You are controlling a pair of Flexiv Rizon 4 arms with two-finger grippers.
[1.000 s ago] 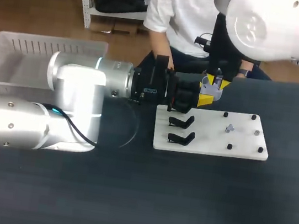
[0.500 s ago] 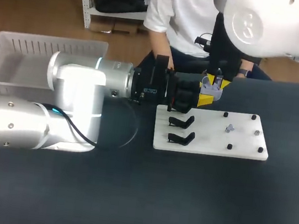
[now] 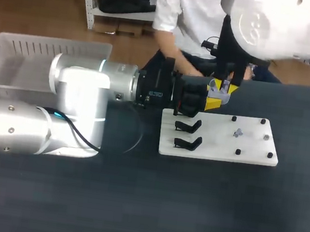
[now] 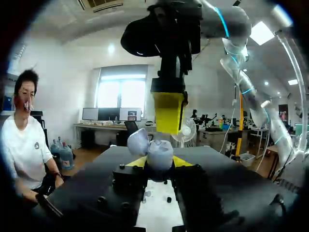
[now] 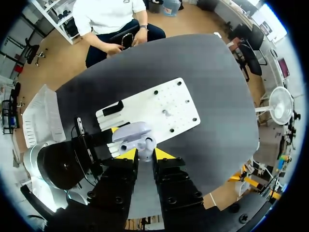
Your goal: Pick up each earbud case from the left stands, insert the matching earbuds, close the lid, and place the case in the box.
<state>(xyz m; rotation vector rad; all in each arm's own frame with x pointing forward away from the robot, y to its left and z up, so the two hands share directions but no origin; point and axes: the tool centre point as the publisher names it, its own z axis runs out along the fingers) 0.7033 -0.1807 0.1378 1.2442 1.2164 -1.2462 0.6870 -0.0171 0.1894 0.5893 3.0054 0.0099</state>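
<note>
A pale lavender earbud case (image 3: 220,93) with its lid up sits between the yellow tips of my left gripper (image 3: 215,97), held just above the far edge of the white board (image 3: 219,151). In the left wrist view the case (image 4: 159,153) fills the gap of that gripper (image 4: 158,163), both fingers touching it. My right gripper (image 3: 227,83) hangs straight down over the open case. Its view shows its tips (image 5: 146,153) pinched on a small pale earbud (image 5: 145,144) at the case's mouth (image 5: 131,133). Another earbud (image 3: 237,132) lies on the board.
Two black stands (image 3: 189,125) (image 3: 188,142) stand bare on the board's left part, with several black pegs (image 3: 237,152) on its right. A white slatted box (image 3: 13,53) sits at the table's far left, behind my left arm. Dark tabletop stretches in front of the board.
The right arm's upper housing has shifted slightly to the left. Both grippers and the case stay where they were.
</note>
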